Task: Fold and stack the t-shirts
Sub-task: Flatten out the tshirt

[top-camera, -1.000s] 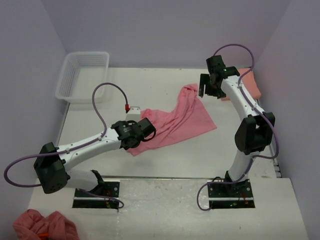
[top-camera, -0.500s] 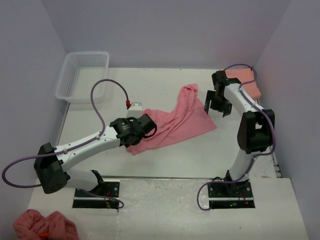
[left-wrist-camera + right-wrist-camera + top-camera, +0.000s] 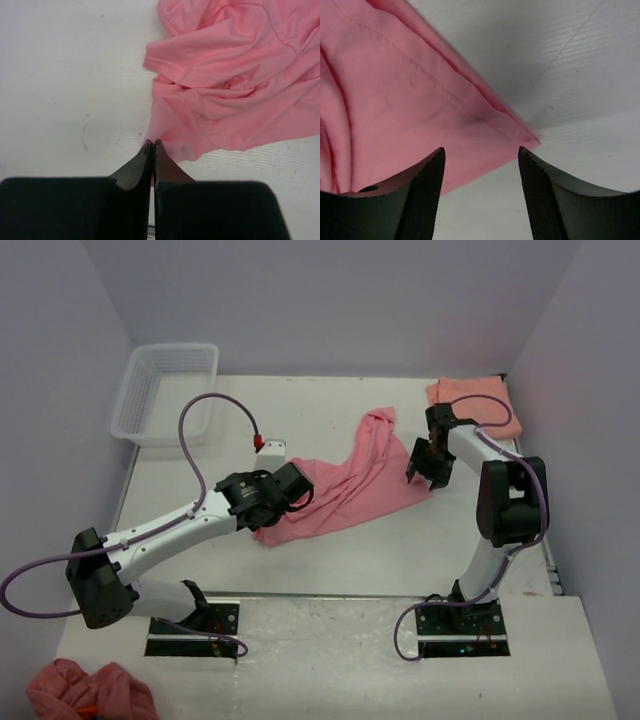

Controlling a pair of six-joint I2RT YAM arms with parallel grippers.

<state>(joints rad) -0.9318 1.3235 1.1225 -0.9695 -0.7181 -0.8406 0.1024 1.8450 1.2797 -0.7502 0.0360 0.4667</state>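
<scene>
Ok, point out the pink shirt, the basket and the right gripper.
pink shirt (image 3: 347,488): top view, middle of the spread cloth.
basket (image 3: 132,398): top view, its left wall.
right gripper (image 3: 480,150): right wrist view, midway between its fingertips.

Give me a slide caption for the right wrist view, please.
Open right gripper poised over a corner of the rose-pink cotton t-shirt on the white table.

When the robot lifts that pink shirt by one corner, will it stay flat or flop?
Probably flop: the rose-pink cotton t-shirt lies in soft wrinkles and folds. It looks thin, so it is likely light. If pushed, it would probably bunch up rather than slide as one piece.
</scene>
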